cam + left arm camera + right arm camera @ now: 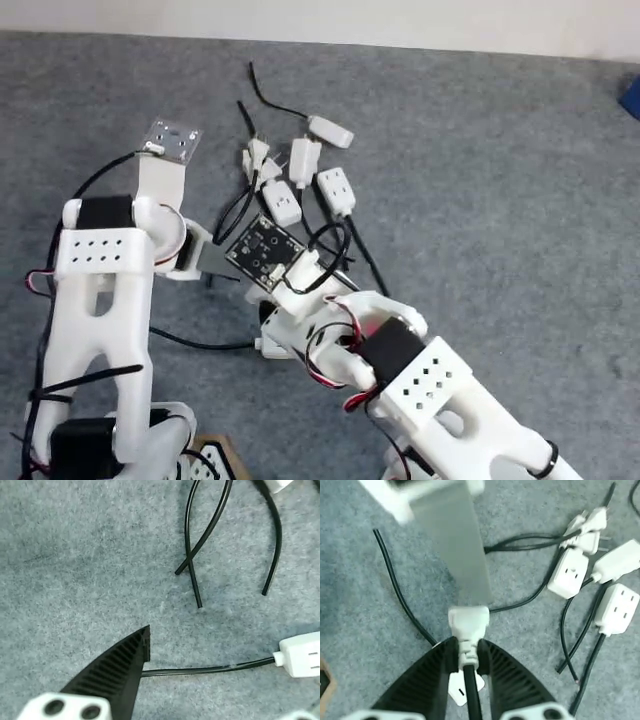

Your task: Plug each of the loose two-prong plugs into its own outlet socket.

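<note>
The right tool [467, 647] is clenched on a white plug [469, 622]. Its black fingers [432, 672] pinch the neck where the black cord leaves the plug, and the cord runs back between them. The plug is held well above the grey felt desk [500, 200], near the middle of the high view. A flat grey part of the left arm [455, 555] lies straight ahead of the plug. In the right wrist view it reaches the plug's front end, standing between the plug and the desk beyond. Under the tool a small white piece [454, 689] lies on the felt.

The sockets lie off to one side rather than ahead. One socket block [567, 572] lies face up, with a second socket block [617, 602] near it and another loose plug [620, 560] just beside them. Two small pronged plugs [587, 527] lie farther off, tangled in black cords [530, 540] that loop around the blocks.

The left tool [135, 655] hangs over bare felt, and it is released. A cord runs from under it to a white slotted block [300, 655]. Nearby, loose cord ends [192, 555] cross each other.
</note>
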Controlling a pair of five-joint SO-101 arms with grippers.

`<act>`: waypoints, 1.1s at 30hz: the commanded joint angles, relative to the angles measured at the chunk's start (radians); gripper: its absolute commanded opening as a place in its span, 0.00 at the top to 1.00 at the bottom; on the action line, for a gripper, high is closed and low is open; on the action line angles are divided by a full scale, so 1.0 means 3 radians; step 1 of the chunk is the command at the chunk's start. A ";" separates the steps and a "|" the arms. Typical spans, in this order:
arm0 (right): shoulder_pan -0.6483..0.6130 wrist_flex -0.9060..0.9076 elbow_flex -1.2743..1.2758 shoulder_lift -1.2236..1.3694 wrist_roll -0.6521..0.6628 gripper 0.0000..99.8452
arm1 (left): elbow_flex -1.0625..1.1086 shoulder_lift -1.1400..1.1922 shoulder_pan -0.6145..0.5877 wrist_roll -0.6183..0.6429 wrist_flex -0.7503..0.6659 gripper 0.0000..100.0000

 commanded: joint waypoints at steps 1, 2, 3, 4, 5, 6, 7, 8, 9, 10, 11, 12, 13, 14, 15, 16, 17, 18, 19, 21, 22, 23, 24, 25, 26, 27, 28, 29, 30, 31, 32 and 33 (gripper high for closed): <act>0.0043 0.0038 -0.0330 -0.0079 -0.0031 0.99 | 0.0013 -0.0018 -0.0018 -0.0036 -0.0041 0.49; 0.0049 0.0054 -0.0335 -0.0079 -0.0026 0.99 | 0.0018 -0.0018 -0.0018 -0.0036 -0.0041 0.49; 0.0054 0.0064 -0.0340 -0.0079 -0.0031 0.99 | 0.0018 -0.0018 -0.0013 -0.0036 -0.0041 0.49; 0.0054 0.0069 -0.0340 -0.0079 -0.0031 0.99 | 0.0018 -0.0018 -0.0013 -0.0036 -0.0041 0.49; 0.0059 0.0069 -0.0340 -0.0079 -0.0036 0.99 | 0.0018 -0.0018 -0.0008 -0.0036 -0.0041 0.49; 0.0059 0.0084 -0.0340 -0.0079 -0.0036 0.99 | 0.0038 -0.0018 -0.0008 -0.0036 -0.0041 0.49; 0.0059 0.0115 -0.0345 -0.0079 -0.0036 0.99 | 0.0059 -0.0018 -0.0003 -0.0036 -0.0041 0.49; 0.0059 0.0130 -0.0350 -0.0079 -0.0036 0.99 | 0.0084 -0.0018 0.0023 -0.0036 -0.0041 0.49; 0.0059 0.0136 -0.0345 -0.0079 -0.0036 0.99 | 0.0115 -0.0018 0.0043 -0.0036 -0.0046 0.49; 0.0059 0.0136 -0.0335 -0.0074 -0.0036 0.99 | 0.0141 -0.0018 0.0064 -0.0036 -0.0066 0.49; 0.0059 0.0141 -0.0325 -0.0074 -0.0036 0.99 | 0.0171 -0.0018 0.0090 -0.0031 -0.0097 0.49; 0.0059 0.0146 -0.0325 -0.0074 -0.0036 0.99 | 0.0202 -0.0018 0.0110 -0.0026 -0.0118 0.49; 0.0064 0.0182 -0.0325 -0.0074 -0.0036 0.99 | 0.0233 -0.0018 0.0130 -0.0026 -0.0133 0.49; 0.0064 0.0217 -0.0325 -0.0069 -0.0031 0.99 | 0.0253 -0.0018 0.0156 -0.0026 -0.0133 0.49; 0.0064 0.0248 -0.0345 -0.0028 -0.0026 0.99 | 0.0263 -0.0018 0.0176 -0.0026 -0.0133 0.49; 0.0064 0.0279 -0.0350 0.0033 -0.0020 0.99 | 0.0269 -0.0018 0.0176 -0.0026 -0.0133 0.49; 0.0064 0.0284 -0.0350 0.0110 -0.0020 0.99 | 0.0269 -0.0018 0.0176 -0.0026 -0.0133 0.49; 0.0064 0.0284 -0.0376 0.0197 -0.0020 0.99 | 0.0269 -0.0018 0.0176 -0.0026 -0.0133 0.49; 0.0064 0.0294 -0.0417 0.0294 -0.0031 0.99 | 0.0274 -0.0013 0.0176 -0.0026 -0.0133 0.49; 0.0064 0.0304 -0.0499 0.0448 -0.0036 0.99 | 0.0320 -0.0013 0.0222 -0.0026 -0.0133 0.49; 0.0064 0.0304 -0.0545 0.0524 -0.0036 0.99 | 0.0350 -0.0013 0.0253 -0.0026 -0.0133 0.49; 0.0064 0.0304 -0.0580 0.0580 -0.0041 0.99 | 0.0386 -0.0013 0.0284 -0.0026 -0.0138 0.49; 0.0059 0.0304 -0.0606 0.0616 -0.0041 0.99 | 0.0407 -0.0013 0.0294 -0.0026 -0.0169 0.49; 0.0059 0.0304 -0.0611 0.0642 -0.0041 0.99 | 0.0417 -0.0033 0.0294 -0.0026 -0.0225 0.49; 0.0059 0.0315 -0.0611 0.0652 -0.0041 0.99 | 0.0407 -0.0038 0.0248 -0.0026 -0.0256 0.49; 0.0059 0.0371 -0.0616 0.0678 -0.0041 0.99 | 0.0386 -0.0038 0.0171 -0.0036 -0.0292 0.49; 0.0059 0.0442 -0.0616 0.0693 -0.0015 0.99 | 0.0330 -0.0023 0.0084 -0.0036 -0.0317 0.49; 0.0059 0.0514 -0.0616 0.0719 -0.0010 0.99 | 0.0274 -0.0013 -0.0013 -0.0036 -0.0332 0.49; 0.0059 0.0611 -0.0632 0.0760 0.0010 0.99 | 0.0228 -0.0013 -0.0125 -0.0036 -0.0363 0.49; 0.0049 0.0719 -0.0637 0.0811 0.0087 0.99 | 0.0187 -0.0013 -0.0233 -0.0036 -0.0394 0.49; 0.0038 0.0811 -0.0642 0.0872 0.0199 0.99 | 0.0151 -0.0013 -0.0325 -0.0036 -0.0419 0.49; 0.0028 0.0872 -0.0642 0.0944 0.0292 0.99 | 0.0125 -0.0013 -0.0407 -0.0036 -0.0425 0.49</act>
